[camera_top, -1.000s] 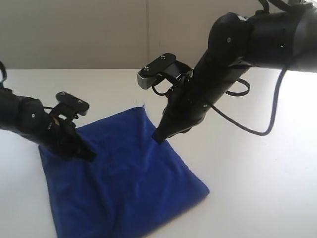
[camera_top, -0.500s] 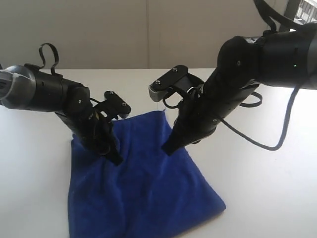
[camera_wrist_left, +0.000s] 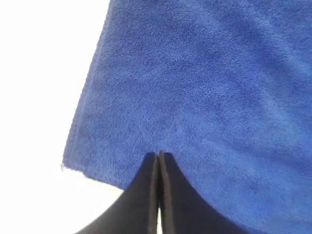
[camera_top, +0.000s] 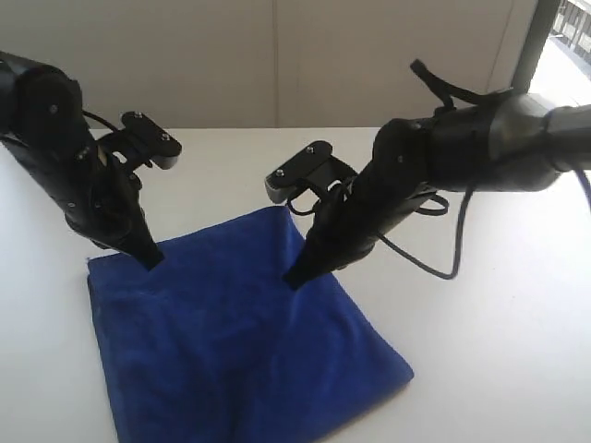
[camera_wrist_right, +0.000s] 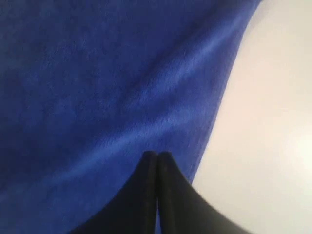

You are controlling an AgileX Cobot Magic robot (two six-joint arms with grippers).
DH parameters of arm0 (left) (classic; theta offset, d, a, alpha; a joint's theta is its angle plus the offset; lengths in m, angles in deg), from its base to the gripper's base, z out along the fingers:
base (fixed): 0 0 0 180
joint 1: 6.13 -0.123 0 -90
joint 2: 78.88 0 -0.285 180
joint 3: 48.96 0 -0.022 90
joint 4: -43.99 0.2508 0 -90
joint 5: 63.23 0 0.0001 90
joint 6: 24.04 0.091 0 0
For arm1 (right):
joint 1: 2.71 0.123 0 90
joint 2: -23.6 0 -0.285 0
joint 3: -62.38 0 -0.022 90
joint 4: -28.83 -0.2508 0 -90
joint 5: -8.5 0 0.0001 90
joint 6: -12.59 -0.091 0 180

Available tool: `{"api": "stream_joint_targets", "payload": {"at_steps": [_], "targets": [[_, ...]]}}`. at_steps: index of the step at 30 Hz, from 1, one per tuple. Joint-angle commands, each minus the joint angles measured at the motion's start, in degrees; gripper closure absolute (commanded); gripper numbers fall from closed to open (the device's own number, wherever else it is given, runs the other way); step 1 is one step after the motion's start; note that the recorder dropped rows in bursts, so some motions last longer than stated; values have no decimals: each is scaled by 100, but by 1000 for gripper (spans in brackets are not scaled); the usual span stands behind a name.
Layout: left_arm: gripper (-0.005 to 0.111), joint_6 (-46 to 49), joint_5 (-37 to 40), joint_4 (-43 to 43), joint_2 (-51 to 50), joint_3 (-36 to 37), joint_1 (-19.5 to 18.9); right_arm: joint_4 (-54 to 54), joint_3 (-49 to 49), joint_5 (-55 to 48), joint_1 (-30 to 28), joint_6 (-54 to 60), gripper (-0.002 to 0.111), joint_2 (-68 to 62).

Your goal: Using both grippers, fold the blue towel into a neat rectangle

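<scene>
While both arms lean in over the white surface, the exterior view shows the blue towel lying spread on it, mostly flat with a few soft wrinkles. The left tool hangs high above the cloth near its far left corner. The right tool hangs above the cloth just inside the right-hand edge, some way down from the far corner.

From the left wrist view we see the left tool with its fingers pressed together, tip over the fuzzy pile of the towel close to a corner with a loose thread. No cloth shows between the fingers.

From the right wrist view the right tool is likewise pressed together, with its tip just beside the towel's edge and bare surface beyond. Again we see nothing pinched.

We judge the fold not yet begun. With both tools shut on nothing, a lift would leave the cloth behind, and dragging the closed tips across it would bunch it. Because the right tool sits further from its corner than the left, uneven grips could skew the fold.
</scene>
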Motion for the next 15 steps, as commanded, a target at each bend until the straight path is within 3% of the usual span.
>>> {"api": "stream_joint_targets", "payload": {"at_steps": [1,5,10,15], "targets": [[107,-678,-166,-122,1151,903,-13,-177,1068,-250,-269,320,108,-724],[107,-849,-592,-702,1971,1905,-13,-975,1965,-775,-731,995,108,-1321],[107,-779,-1813,-1539,2846,3241,275,-2564,2709,-1696,-1148,2030,108,-1957],[107,-823,-2117,-1548,3264,3941,467,-2677,2824,-1785,-1163,2097,108,-2315]]}}
